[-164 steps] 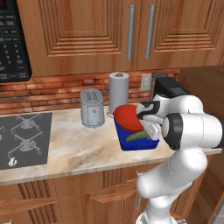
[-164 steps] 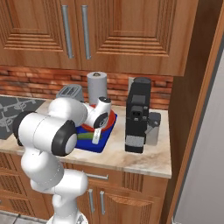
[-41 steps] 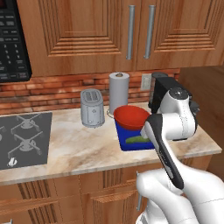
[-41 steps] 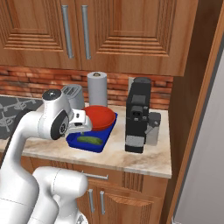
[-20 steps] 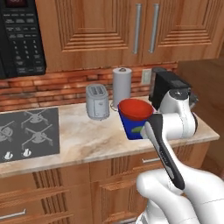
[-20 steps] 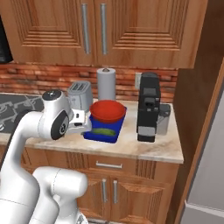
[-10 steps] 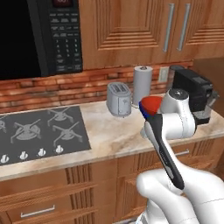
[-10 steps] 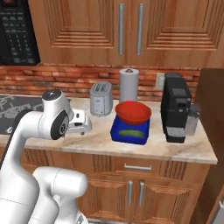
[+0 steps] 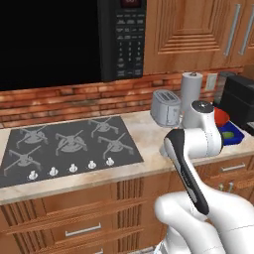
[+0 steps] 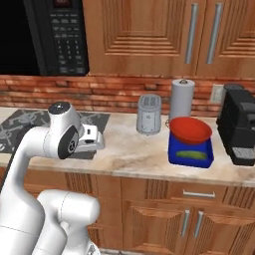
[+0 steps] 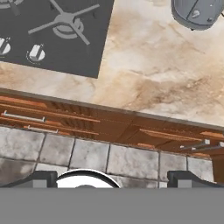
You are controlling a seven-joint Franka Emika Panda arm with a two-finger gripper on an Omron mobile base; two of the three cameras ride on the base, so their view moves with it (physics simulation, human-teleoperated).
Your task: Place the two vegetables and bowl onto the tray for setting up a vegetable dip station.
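Observation:
The glossy red bowl (image 10: 189, 129) rests on the far half of the blue tray (image 10: 172, 155), at the right of the counter. The dark green cucumber (image 10: 190, 154) lies in the tray in front of the bowl. Behind my arm in the left base view I catch the bowl (image 9: 222, 115), the tray (image 9: 237, 134) and the cucumber (image 9: 227, 134). The carrot is hidden. My gripper (image 10: 94, 139) hangs well left of the tray, over the counter's front edge by the stovetop. Its fingertips (image 11: 43, 178) stand wide apart, open and holding nothing.
A silver toaster (image 10: 148, 114), a paper towel roll (image 10: 182, 98) and a black coffee machine (image 10: 238, 129) stand along the brick back wall. The grey stovetop (image 9: 69, 144) lies to the left under a black microwave (image 9: 64, 39). Wooden drawers (image 11: 87, 124) run below the counter.
The whole picture has slid right as the base drove left: stovetop and microwave came into view. Bowl and cucumber stay on the tray. My gripper, once at the bowl, is now far from it.

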